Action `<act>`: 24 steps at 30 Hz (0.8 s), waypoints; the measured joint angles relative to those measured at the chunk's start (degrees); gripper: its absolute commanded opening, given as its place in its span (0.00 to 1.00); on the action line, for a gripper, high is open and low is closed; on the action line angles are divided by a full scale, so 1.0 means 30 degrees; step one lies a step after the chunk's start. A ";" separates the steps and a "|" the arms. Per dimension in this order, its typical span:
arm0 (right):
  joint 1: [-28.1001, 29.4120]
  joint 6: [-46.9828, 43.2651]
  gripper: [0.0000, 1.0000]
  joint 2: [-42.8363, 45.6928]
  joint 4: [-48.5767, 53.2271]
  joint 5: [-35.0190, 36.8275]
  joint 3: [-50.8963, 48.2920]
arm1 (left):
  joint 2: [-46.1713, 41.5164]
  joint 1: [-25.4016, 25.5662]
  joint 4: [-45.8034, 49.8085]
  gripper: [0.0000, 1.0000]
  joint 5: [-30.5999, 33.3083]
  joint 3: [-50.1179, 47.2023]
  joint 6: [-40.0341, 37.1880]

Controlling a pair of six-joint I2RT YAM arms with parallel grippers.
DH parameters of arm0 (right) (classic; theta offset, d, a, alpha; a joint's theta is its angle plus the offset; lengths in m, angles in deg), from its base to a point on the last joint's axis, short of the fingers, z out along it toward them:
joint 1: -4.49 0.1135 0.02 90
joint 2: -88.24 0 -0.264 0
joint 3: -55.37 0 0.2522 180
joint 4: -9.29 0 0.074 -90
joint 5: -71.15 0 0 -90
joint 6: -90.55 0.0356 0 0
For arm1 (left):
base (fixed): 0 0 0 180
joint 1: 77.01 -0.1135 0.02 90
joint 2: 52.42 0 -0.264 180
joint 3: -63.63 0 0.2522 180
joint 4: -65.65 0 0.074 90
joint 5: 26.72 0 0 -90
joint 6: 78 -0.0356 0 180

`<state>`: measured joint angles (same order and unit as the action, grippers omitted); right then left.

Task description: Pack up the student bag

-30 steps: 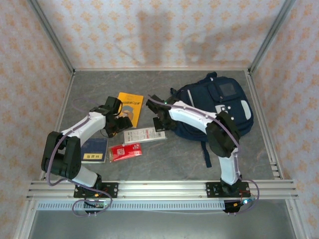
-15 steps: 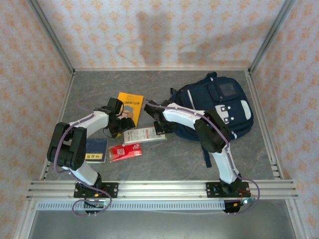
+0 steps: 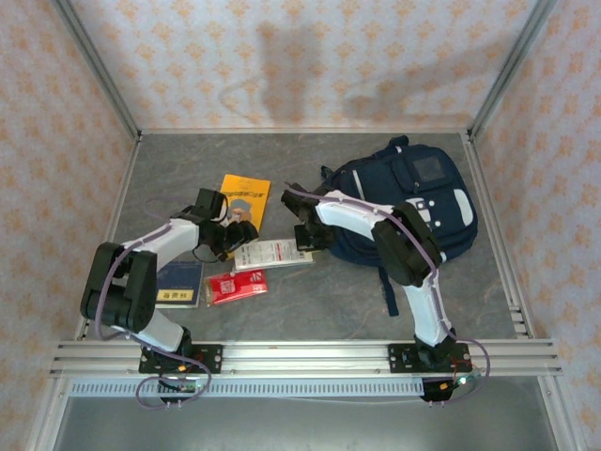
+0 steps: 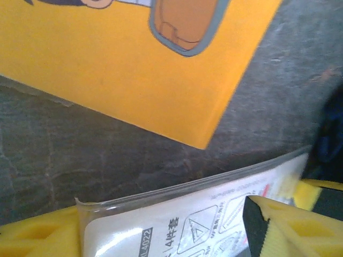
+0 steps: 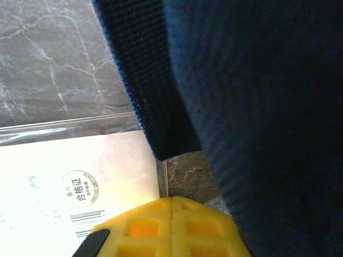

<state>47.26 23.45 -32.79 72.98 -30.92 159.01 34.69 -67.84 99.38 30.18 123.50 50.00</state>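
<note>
The student bag (image 3: 413, 202), dark navy with a white front patch, lies at the back right; its fabric and a strap fill the right wrist view (image 5: 257, 107). A clear packet with a white printed card (image 3: 274, 254) lies between the arms. My left gripper (image 3: 242, 235) is low over the packet's left end, open, with the packet (image 4: 177, 225) lying between and under its yellow fingers (image 4: 289, 225). My right gripper (image 3: 305, 237) is shut with nothing in it (image 5: 171, 206), beside the bag's left edge and the packet's right end (image 5: 69, 176).
A yellow booklet (image 3: 242, 199) lies just behind the left gripper, its corner close in the left wrist view (image 4: 107, 64). A blue booklet (image 3: 178, 282) and a red packet (image 3: 235, 286) lie near the front left. A bag strap (image 3: 388, 287) trails toward the front rail.
My left gripper has slid right and down onto the packet's left end, its jaws a little narrower. The right gripper shifted left, then back toward the bag, staying shut.
</note>
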 measured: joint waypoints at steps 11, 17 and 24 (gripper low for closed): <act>-0.0364 0.0000 0.00 0.0124 -0.0255 -0.0801 -0.0233 | -0.4080 -0.0058 -0.1676 0.59 -0.2470 -0.0816 0.2069; -0.0437 0.0007 0.00 0.0117 -0.0255 -0.0998 -0.0233 | -0.4233 -0.0051 -0.2310 0.59 -0.3402 -0.1428 0.2477; -0.0452 0.0022 0.00 0.0117 -0.0255 -0.1013 -0.0233 | -0.3351 0.0634 -0.2528 0.52 -0.3534 -0.1690 0.2455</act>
<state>45.90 23.51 -32.44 72.21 -33.96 158.31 24.64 -65.94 91.80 19.58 118.43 57.37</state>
